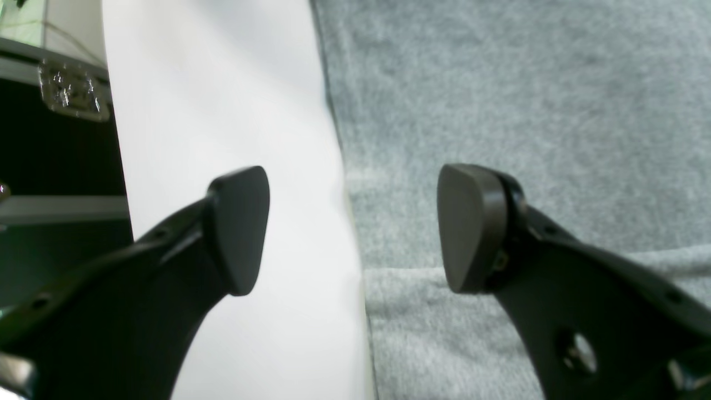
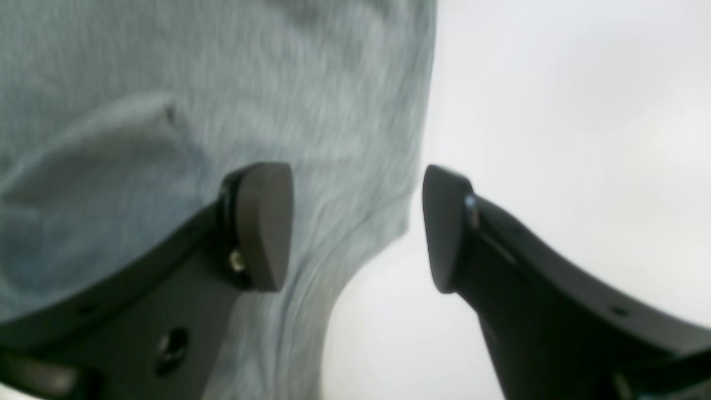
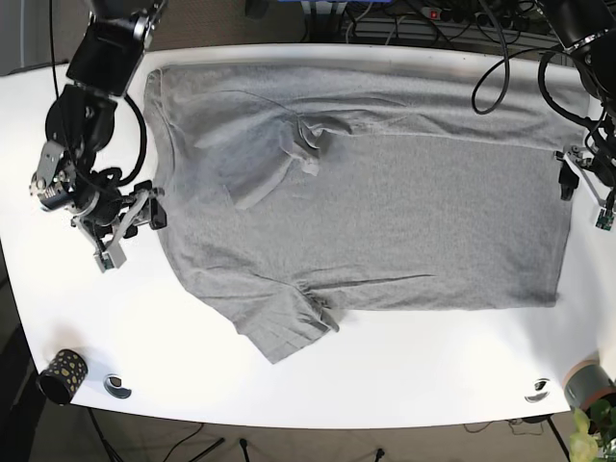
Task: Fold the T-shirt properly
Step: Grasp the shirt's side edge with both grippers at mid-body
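Currently flat on the table (image 3: 404, 375): grey T-shirt (image 3: 385, 212), one sleeve already folded in over the chest, other sleeve sticking out toward the near edge. Right gripper (image 2: 355, 228) part open, straddling the shirt's edge, one finger over cloth, the other over bare table; nothing pinched. Left gripper (image 1: 353, 230) same story at the hem, spread, empty. Risks: closing from here could grab only the top layer or slip off the edge entirely, likely if fingers sit too high. Uneven grabs between sides would skew the fold. Small cup (image 3: 62, 373) well clear, no concern.
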